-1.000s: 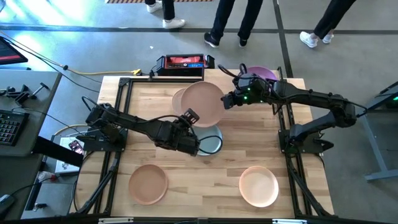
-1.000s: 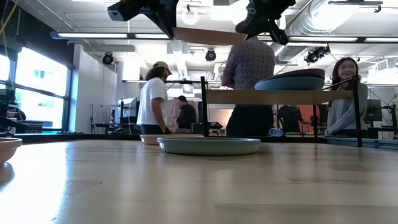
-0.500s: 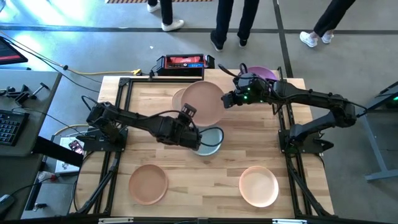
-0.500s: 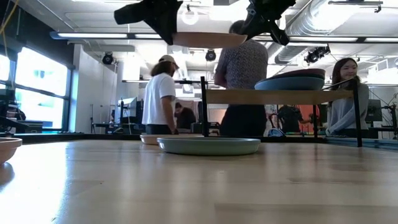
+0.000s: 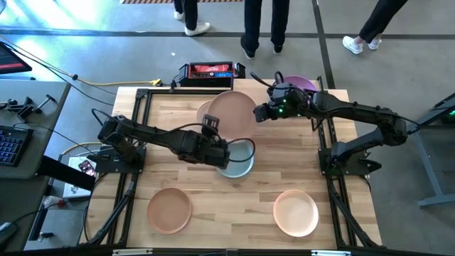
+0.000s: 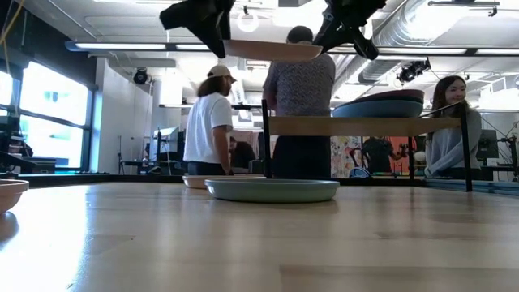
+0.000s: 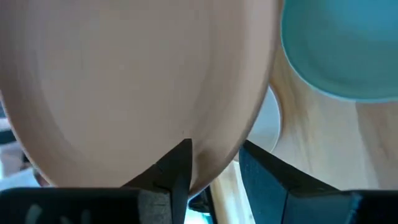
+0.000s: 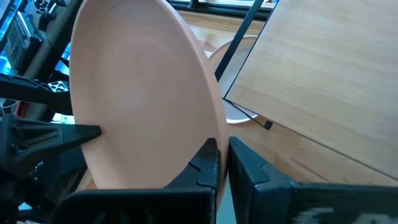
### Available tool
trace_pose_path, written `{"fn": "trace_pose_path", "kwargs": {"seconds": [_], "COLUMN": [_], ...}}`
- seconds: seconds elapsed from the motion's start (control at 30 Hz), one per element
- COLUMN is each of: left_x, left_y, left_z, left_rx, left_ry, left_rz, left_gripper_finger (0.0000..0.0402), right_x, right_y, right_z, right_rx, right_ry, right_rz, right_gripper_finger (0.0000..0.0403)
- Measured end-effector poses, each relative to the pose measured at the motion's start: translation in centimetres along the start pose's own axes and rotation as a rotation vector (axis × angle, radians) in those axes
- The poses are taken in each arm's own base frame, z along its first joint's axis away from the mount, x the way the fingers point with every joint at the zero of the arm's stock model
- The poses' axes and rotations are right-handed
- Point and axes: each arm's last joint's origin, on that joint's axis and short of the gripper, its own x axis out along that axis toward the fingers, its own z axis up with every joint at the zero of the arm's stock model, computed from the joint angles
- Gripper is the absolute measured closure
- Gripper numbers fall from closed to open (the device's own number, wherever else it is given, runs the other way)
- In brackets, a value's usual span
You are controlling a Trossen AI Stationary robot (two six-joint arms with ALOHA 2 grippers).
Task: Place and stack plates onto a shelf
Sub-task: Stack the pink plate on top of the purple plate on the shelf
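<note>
High view: pink plate (image 5: pixel 231 117) held up over the back-middle of the bench (image 5: pixel 234 195), right pincer (image 5: pixel 259 114) clenched on its right rim. Left pincer (image 5: pixel 222 151) sits at the plate's near edge, above the sage plate (image 5: pixel 240 159) lying on the bench. Compared with a second ago the left arm has slid toward the plate's left-front edge and uncovered more of the sage plate. Tan plate (image 5: pixel 169 210) and peach plate (image 5: pixel 296 212) lie at the bench front, well apart. Purple plate (image 5: pixel 301 84) shows behind the right arm, on the shelf.

Low view: pink plate (image 6: pixel 272 50) level in the air, higher than the shelf (image 6: pixel 365 126), left pincer (image 6: pixel 223 39) at one rim, right pincer (image 6: pixel 323 40) at the other. Stack of plates (image 6: pixel 378 105) on the shelf's right half. Sage plate (image 6: pixel 272 190) flat on the bench.

Left wrist view: fingers (image 7: pixel 177 168) stand apart astride the pink rim (image 7: pixel 137 81), released; a second ago they were nearly closed.

Right wrist view: fingers (image 8: pixel 208 163) pinch the pink plate (image 8: pixel 143 99) edge; shelf board (image 8: pixel 323 81) beside it, bare on this half.

Meaning: handover looks done, right arm alone carries the plate; likely next is setting it on the shelf.
</note>
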Motion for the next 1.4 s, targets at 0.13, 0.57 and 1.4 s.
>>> {"fn": "trace_pose_path", "kwargs": {"seconds": [0.13,0.57,1.4], "left_x": [-0.6,-3.7,-8.8], "left_y": [0.6,3.1,7.3], "left_z": [-0.5,-4.4,-12.8], "left_rx": [-0.094,-0.259,-0.652], "left_ry": [-0.017,-0.046,-0.158], "left_rz": [-0.001,-0.049,-0.137], "left_gripper_finger": [0.0284,0.0286,0.0286], "right_x": [0.0,-2.6,-14.3], "right_y": [-0.4,-2.0,-9.1], "right_z": [0.4,1.7,0.2], "right_rx": [0.013,0.058,0.382], "right_ry": [-0.009,-0.056,-0.191], "right_rz": [-0.009,-0.025,-0.321], "right_gripper_finger": [0.0403,0.0402,0.0403]}}
